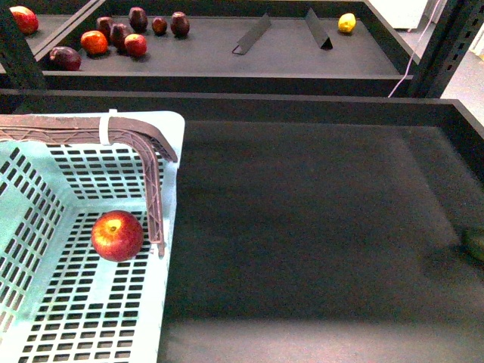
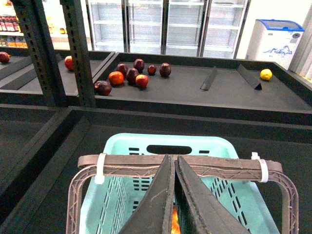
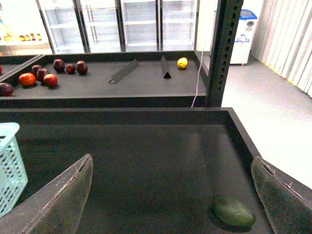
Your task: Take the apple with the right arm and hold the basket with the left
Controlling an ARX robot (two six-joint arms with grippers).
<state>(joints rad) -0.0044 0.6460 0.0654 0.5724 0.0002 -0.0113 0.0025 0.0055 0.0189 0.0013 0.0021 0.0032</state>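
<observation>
Dark shelving bays [image 1: 318,227] in a shop, glass-door fridges [image 2: 165,24] along the back wall. The basket [image 1: 170,249] sits at the near left of the front bay, cut off by the frame edges in the front view, brown handle [image 1: 155,162] folded across its corner. The apple [image 1: 117,235] lies on the basket's slotted floor, just beside the handle's lower end. In the left wrist view only a sliver of orange shows under the fingers, mostly hidden.

Left gripper [image 2: 174,195]: jaws pressed together with barely a slit between them, right at the basket handle [image 2: 180,163]; can't tell whether they pinch it or just sit behind it. Right gripper [image 3: 170,195]: fingers [image 3: 53,200] spread wide, nothing between, over bare shelf. A green oblong fruit [image 3: 233,211] lies near the right finger, cut by the frame edge in the front view.

Back bay: a cluster of dark red fruits [image 1: 128,38], two black dividers [image 1: 253,35], a small yellow fruit [image 1: 346,23].
</observation>
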